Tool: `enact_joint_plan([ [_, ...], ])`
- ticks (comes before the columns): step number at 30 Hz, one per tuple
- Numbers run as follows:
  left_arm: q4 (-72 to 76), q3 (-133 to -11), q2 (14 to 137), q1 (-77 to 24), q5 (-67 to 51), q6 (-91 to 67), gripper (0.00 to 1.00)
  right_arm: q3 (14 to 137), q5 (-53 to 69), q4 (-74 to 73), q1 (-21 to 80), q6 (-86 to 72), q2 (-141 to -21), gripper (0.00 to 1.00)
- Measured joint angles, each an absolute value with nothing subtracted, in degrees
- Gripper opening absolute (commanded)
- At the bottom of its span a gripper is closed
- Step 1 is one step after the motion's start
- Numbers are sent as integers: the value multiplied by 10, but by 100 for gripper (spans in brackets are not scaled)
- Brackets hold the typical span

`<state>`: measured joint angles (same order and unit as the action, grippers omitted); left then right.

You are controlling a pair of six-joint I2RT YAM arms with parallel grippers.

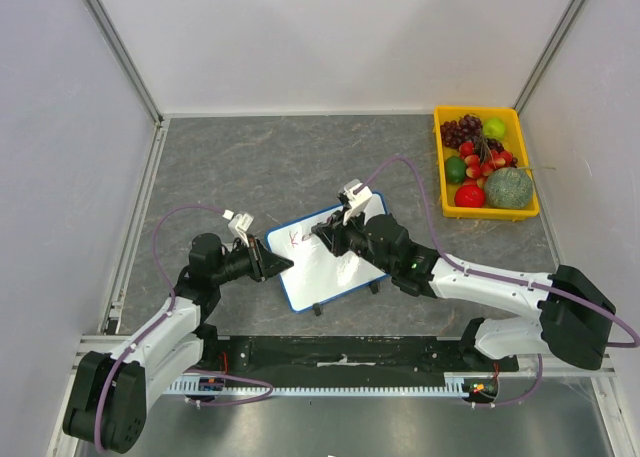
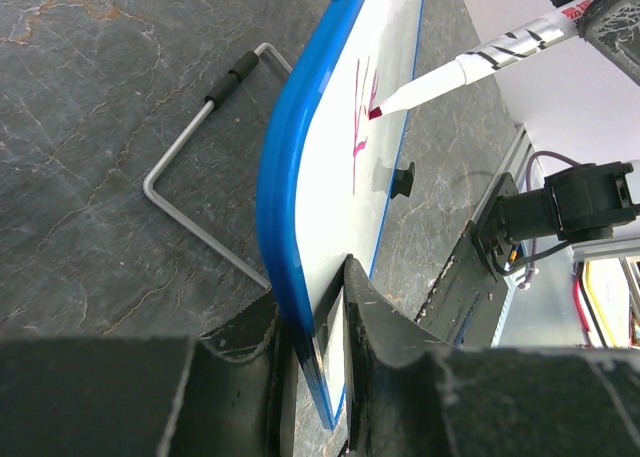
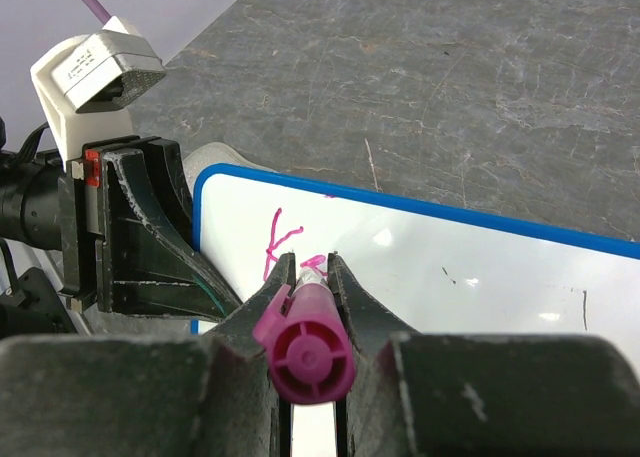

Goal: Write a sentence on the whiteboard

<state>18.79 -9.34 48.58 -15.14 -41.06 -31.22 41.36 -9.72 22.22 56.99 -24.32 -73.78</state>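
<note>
The whiteboard (image 1: 330,262), white with a blue rim, lies tilted mid-table. My left gripper (image 2: 318,307) is shut on its left edge; the board (image 2: 330,157) runs away from the jaws. My right gripper (image 3: 312,267) is shut on a magenta marker (image 3: 305,352), cap end toward the camera. The marker's tip (image 2: 376,111) touches the board beside the magenta strokes. The sentence (image 3: 280,242) shows only a "K" and a small loop of a following letter near the board's top-left corner. It also shows in the top view (image 1: 297,237).
A yellow tray (image 1: 441,173) of fruit stands at the back right. A bent wire stand (image 2: 200,157) with a black foot lies on the grey table behind the board. White walls close the sides and back. A black rail runs along the near edge (image 1: 340,355).
</note>
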Motion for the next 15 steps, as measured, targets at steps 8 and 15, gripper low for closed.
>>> enact_joint_plan([
  [8, 188, -93, 486, -151, -411, -312, 2, 405, -99, 219, 570, -245, -730, 0],
  [15, 188, -93, 483, -151, -411, -312, 2, 399, -104, 214, 570, -245, -722, 0],
])
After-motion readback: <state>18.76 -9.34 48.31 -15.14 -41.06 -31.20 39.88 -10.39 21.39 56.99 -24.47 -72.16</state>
